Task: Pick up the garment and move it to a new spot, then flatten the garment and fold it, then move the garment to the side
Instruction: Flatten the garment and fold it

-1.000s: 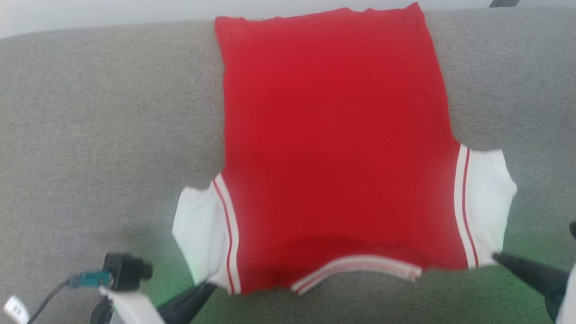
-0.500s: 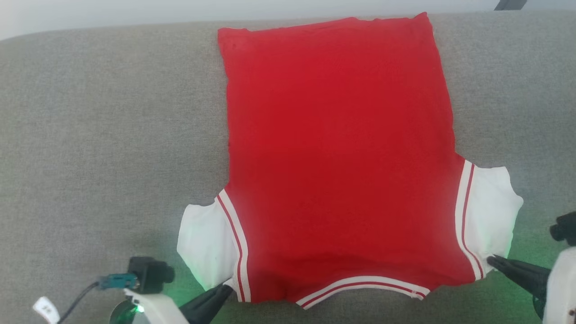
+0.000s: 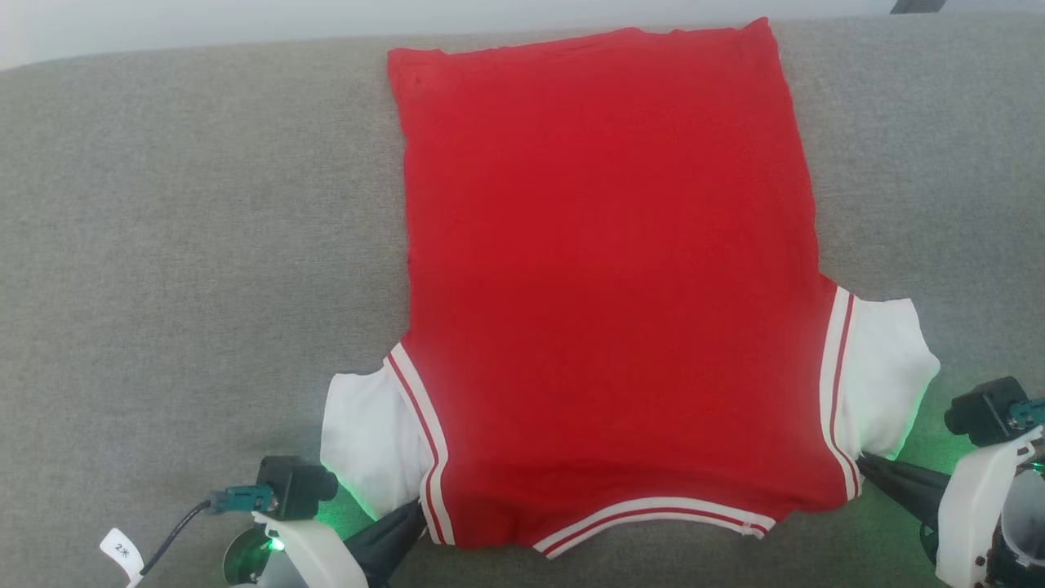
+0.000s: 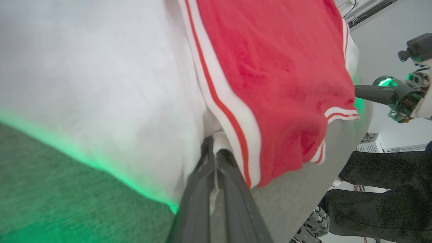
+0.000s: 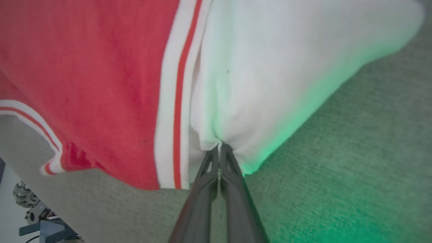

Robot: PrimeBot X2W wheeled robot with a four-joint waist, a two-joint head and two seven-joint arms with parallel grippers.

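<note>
The garment [image 3: 608,269] lies flat, sleeves pinched in left claw [image 3: 420,510], right claw [image 3: 860,458].

One garment [image 3: 604,269] lies on one grey cloth-covered tabletop [image 3: 204,245]. It has two white sleeve ends, the left sleeve end [image 3: 367,441] and the right sleeve end [image 3: 886,367]. It also has three white-and-red striped bands: the left seam band [image 3: 416,433], the right seam band [image 3: 837,384] and the near-edge band [image 3: 653,516]. There are two grippers, the left gripper [image 3: 416,513] and the right gripper [image 3: 864,460], each with jaws of two dark fingers. Two black cameras count too, the left camera [image 3: 294,487] and the right camera [image 3: 984,406], plus one white tag [image 3: 120,553].
</note>
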